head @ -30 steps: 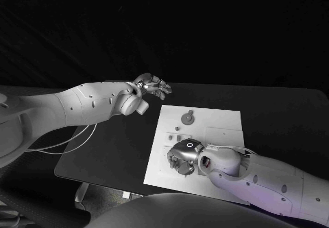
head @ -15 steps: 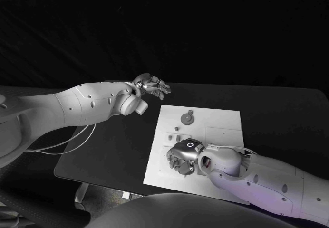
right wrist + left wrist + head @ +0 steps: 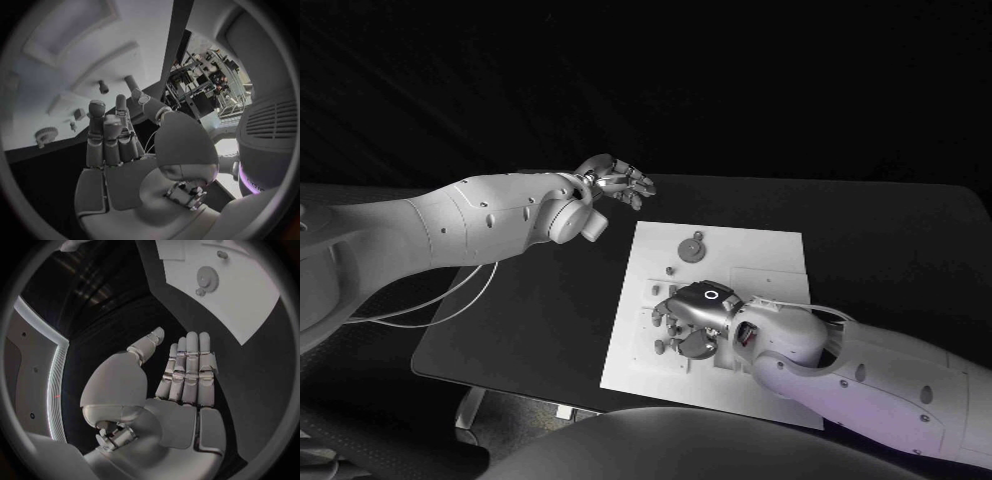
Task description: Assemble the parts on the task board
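Note:
The white task board lies in the middle of the black table. A grey gear sits near its far end, and several small parts stand along its left side. My right hand hovers over the board's near left part. Its fingers are partly curled with nothing between them. A round grey part lies just below that hand. My left hand hangs flat and open off the board's far left corner, with the gear beyond its fingertips.
Bare black table runs along the board's left side and also lies to its right. A cable hangs from my left arm over the table's left edge. Small pegs stand on the board ahead of my right fingertips.
My right hand has shifted slightly toward the board's far side and risen a little. The left hand has stayed in place.

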Action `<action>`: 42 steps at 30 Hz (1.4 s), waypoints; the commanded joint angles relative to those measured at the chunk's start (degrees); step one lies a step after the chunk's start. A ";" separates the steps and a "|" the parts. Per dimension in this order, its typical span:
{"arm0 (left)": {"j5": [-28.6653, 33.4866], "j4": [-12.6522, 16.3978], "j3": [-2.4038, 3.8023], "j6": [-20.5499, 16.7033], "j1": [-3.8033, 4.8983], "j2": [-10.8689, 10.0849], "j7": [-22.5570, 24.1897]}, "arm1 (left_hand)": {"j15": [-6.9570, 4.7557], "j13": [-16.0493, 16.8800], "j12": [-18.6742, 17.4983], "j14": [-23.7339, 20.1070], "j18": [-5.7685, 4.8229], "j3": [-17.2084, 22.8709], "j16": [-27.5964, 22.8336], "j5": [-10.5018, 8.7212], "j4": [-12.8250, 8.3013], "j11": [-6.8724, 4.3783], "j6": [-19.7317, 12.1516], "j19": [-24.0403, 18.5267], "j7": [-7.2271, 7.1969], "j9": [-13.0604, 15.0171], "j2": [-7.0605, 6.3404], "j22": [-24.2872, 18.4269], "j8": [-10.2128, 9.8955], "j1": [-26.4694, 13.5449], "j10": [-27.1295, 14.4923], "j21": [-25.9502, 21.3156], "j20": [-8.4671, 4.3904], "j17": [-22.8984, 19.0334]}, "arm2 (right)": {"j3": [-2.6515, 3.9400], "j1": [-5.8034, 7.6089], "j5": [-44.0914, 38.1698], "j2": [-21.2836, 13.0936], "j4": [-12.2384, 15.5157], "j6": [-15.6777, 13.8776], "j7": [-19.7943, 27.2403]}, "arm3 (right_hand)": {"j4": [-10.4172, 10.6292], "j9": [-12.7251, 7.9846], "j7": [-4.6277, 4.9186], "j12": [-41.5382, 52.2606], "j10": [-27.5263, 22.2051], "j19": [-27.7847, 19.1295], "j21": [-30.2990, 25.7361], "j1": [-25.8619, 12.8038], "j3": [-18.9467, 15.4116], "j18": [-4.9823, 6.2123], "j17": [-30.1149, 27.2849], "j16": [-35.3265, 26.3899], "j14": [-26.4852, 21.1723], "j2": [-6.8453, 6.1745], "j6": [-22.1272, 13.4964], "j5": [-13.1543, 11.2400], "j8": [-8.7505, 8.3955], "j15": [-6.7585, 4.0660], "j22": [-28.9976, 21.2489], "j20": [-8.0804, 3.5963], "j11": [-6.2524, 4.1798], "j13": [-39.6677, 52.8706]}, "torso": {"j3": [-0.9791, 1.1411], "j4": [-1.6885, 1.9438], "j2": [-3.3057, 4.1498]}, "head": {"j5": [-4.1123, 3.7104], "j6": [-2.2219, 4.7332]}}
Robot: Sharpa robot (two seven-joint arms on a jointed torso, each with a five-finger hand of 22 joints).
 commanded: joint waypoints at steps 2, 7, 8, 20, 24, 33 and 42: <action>-0.13 0.01 0.03 0.41 0.09 -0.04 0.35 | -0.05 -0.06 0.16 0.35 0.81 0.24 -0.37 -0.01 0.19 -0.07 -0.37 0.34 -0.12 -0.10 -0.26 0.09 0.38 0.22 -0.46 -0.23 -0.13 0.12 | 1.37 1.27 3.09 -2.18 2.17 -4.05 1.60 | 0.01 -0.03 0.09 -0.26 -0.26 0.41 0.24 0.24 -0.48 2.90 0.06 0.30 0.53 -0.31 -0.17 0.20 -0.04 -0.03 1.10 -0.06 0.03 0.10 | 0.03 -0.02 -0.02 | -0.40 0.18; -0.13 0.02 0.03 0.40 0.08 -0.17 0.33 | -0.05 -0.07 0.17 0.35 0.81 0.24 -0.39 -0.01 0.18 -0.07 -0.38 0.34 -0.11 -0.10 -0.26 0.10 0.38 0.23 -0.46 -0.23 -0.13 0.15 | 4.27 2.65 7.01 -6.29 4.36 -4.51 1.26 | 0.10 0.03 0.24 -0.28 -0.22 0.54 0.29 0.06 -0.59 2.90 0.04 0.30 0.71 -0.28 0.26 0.20 0.29 -0.02 1.09 -0.09 0.05 0.13 | 0.06 -0.05 -0.03 | -1.19 1.03; -0.13 -0.08 0.02 0.36 0.08 -0.11 0.35 | -0.04 -0.07 0.17 0.35 0.81 0.24 -0.39 -0.01 0.18 -0.07 -0.38 0.34 -0.11 -0.10 -0.26 0.10 0.38 0.23 -0.47 -0.24 -0.13 0.15 | 4.63 3.13 9.02 -7.26 4.60 -4.80 1.12 | 0.20 0.07 0.36 -0.31 -0.21 0.51 0.25 -0.21 -0.67 2.90 0.01 0.23 0.69 -0.32 0.51 0.20 0.46 0.00 1.08 -0.06 0.05 0.14 | 0.05 -0.06 -0.03 | -1.45 1.23; 0.11 -0.86 -0.07 0.38 0.06 0.32 0.09 | -0.01 -0.14 0.21 0.37 0.77 0.02 -0.60 -0.01 0.51 -0.03 -0.40 0.34 -0.08 -0.16 -0.42 0.17 0.43 -0.38 -0.53 -0.33 -0.09 0.42 | 5.21 8.80 28.27 -20.37 5.35 1.94 -10.02 | 7.68 0.67 -0.74 8.80 7.86 -0.16 -1.04 -9.07 -1.64 2.90 -0.57 -1.28 -0.36 -0.72 3.15 0.25 2.09 -2.65 0.65 0.36 -2.50 6.81 | -0.11 -0.63 -0.38 | -4.63 3.51; 0.22 -1.06 -0.12 0.58 0.05 0.57 0.06 | 0.01 -0.18 0.23 0.37 0.77 -0.10 -0.74 -0.01 0.76 -0.02 -0.42 0.32 -0.08 -0.20 -0.46 0.21 0.46 -0.81 -0.56 -0.40 -0.08 0.59 | 4.98 9.25 32.14 -21.90 5.44 8.05 -13.32 | 12.92 1.83 -1.64 25.30 2.20 -0.26 -2.10 -12.72 -1.54 2.90 -0.72 -2.13 -0.81 -2.22 4.88 2.49 2.98 -4.11 0.48 0.43 -3.75 22.42 | 0.01 -0.97 -0.62 | -5.14 3.60; 1.08 -0.95 -0.50 1.09 0.00 0.56 0.38 | 0.04 -0.34 0.42 0.32 0.79 -0.79 -1.34 -0.02 3.10 -0.06 -0.58 0.19 -0.06 -0.39 -0.04 0.39 0.51 -3.93 -0.56 -0.71 -0.06 1.27 | 2.10 9.25 34.76 -23.90 6.89 13.53 -17.19 | 19.37 4.50 -3.50 42.66 -1.23 1.13 -1.02 -15.51 -1.08 2.90 3.22 3.03 1.27 -1.91 8.35 -0.79 4.76 -4.88 1.29 -0.82 -5.30 36.64 | 0.16 -1.56 -1.18 | -5.98 2.76; 1.11 -0.11 -0.54 1.46 0.00 0.36 0.36 | 0.05 -0.42 0.52 0.28 0.83 -1.15 -1.65 -0.04 3.96 -0.09 -0.67 0.09 -0.06 -0.48 -0.13 0.56 0.55 -5.14 -0.57 -0.85 -0.05 1.67 | -1.09 9.13 34.83 -22.96 7.07 18.98 -22.07 | 21.62 6.23 -4.44 50.68 -1.11 2.19 1.15 -17.86 -2.60 2.90 6.35 6.07 1.57 -2.06 10.94 -1.03 5.70 -5.44 1.37 -1.82 -6.12 42.71 | 0.05 -1.65 -1.27 | -6.97 2.37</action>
